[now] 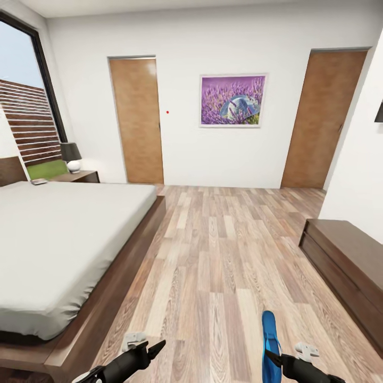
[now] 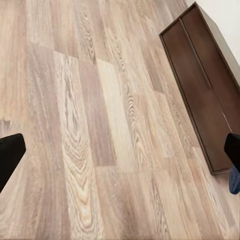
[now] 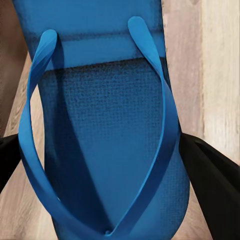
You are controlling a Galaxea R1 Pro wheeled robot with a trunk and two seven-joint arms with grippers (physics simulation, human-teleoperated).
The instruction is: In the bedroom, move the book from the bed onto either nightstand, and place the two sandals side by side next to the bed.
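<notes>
The bedroom's wood-plank floor (image 1: pixel 223 250) runs from the robot to a white far wall with two brown doors (image 1: pixel 137 119) and a purple framed picture (image 1: pixel 233 100) between them. The bed (image 1: pixel 64 239), grey mattress on a dark frame, fills the left side of the head view; past its far corner stands a nightstand (image 1: pixel 80 176) carrying a small dark-shaded lamp (image 1: pixel 71 156), with a small flat object (image 1: pixel 39 181) lying at the mattress's far edge, too small to identify. A low dark cabinet (image 1: pixel 346 266) lines the right wall. The right tool (image 1: pixel 274 357) grips a blue sandal (image 1: pixel 270 340), held edge-up above the floor; the right wrist view shows its black fingers (image 3: pixel 212 177) on either side of the sole. The left tool (image 1: pixel 151 350) hangs empty over the floor near the bed's foot corner, fingers (image 2: pixel 10 155) spread wide.
</notes>
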